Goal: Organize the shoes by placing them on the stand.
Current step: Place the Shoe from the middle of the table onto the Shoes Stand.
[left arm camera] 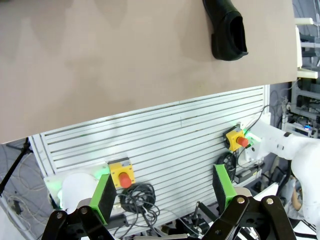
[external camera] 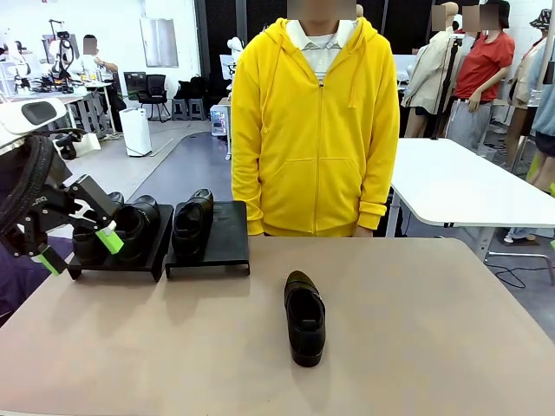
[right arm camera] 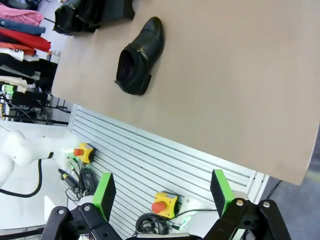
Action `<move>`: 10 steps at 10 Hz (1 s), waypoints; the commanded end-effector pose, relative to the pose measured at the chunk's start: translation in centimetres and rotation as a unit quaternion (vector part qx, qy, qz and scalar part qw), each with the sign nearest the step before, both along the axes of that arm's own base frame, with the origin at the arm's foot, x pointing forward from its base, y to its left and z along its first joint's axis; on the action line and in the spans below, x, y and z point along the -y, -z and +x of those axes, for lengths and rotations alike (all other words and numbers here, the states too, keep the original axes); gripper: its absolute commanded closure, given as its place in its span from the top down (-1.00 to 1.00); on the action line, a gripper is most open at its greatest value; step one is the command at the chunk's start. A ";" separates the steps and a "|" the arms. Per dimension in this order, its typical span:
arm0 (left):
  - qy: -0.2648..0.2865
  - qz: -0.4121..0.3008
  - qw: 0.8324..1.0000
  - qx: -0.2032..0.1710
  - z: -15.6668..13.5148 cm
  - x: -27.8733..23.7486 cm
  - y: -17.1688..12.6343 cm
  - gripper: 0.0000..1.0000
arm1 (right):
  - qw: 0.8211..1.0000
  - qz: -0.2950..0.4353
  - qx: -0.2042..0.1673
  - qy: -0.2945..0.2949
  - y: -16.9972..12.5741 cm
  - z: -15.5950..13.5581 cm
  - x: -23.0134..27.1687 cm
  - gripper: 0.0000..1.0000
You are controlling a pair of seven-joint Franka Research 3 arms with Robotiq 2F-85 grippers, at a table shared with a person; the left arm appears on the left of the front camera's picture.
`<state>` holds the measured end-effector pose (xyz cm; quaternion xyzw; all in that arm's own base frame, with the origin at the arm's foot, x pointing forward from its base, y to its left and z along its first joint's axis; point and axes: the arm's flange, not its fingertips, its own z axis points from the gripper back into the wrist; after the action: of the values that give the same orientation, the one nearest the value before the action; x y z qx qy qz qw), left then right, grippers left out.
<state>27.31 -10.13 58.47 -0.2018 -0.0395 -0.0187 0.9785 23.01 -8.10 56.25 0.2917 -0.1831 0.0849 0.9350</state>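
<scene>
Front view shows a tan table point(external camera: 434, 347) with two black stands at its far left: the left stand point(external camera: 117, 264) and, just beside it toward the middle, the right stand point(external camera: 221, 251). Taking the right stand as landmark, one black shoe point(external camera: 191, 224) rests on its left half, heel toward the robot, while its right half is bare. On the left stand next to it sit more black shoes point(external camera: 134, 227), partly hidden by the left gripper point(external camera: 81, 247), so their count cannot be told. That gripper hangs in front of the left stand with its green-padded fingers spread wide and nothing between them. A lone shoe point(external camera: 304, 317) lies on the bare tabletop nearer the robot than the right stand and off to its right, well apart from it, toe pointing toward a person in a yellow hoodie point(external camera: 314, 130) who stands at the far edge just right of the right stand. In the right wrist view the right gripper point(right arm camera: 162, 192) is wide open and empty, above the table's near edge, with that lone shoe point(right arm camera: 139, 56) lying well beyond it.
</scene>
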 end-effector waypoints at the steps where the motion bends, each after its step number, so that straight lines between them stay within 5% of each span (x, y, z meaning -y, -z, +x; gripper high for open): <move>1: 0.000 0.000 1.000 0.000 0.0 0.0 0.0 1.00 | 1.000 -0.008 0.005 -0.011 -0.3 -0.1 0.5 1.00; 4: -0.073 0.004 0.994 -0.083 5.0 12.8 4.6 1.00 | 1.000 -0.008 0.005 -0.011 -0.3 -0.1 0.5 1.00; 5: -0.077 0.041 0.993 -0.074 6.8 18.1 7.0 1.00 | 1.000 -0.008 0.005 -0.011 -0.3 -0.1 0.5 1.00; 8: -0.078 0.110 0.990 0.042 12.5 29.8 14.7 1.00 | 1.000 -0.008 0.005 -0.011 -0.3 -0.1 0.5 1.00; 10: -0.081 0.128 0.988 0.020 15.6 32.3 16.5 1.00 | 1.000 -0.008 0.005 -0.011 -0.3 -0.1 0.5 1.00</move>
<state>40.01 -40.13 41.06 -0.1085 -0.0795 0.0266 0.9906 22.95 -8.10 56.31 0.2905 -0.1826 0.0856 0.9354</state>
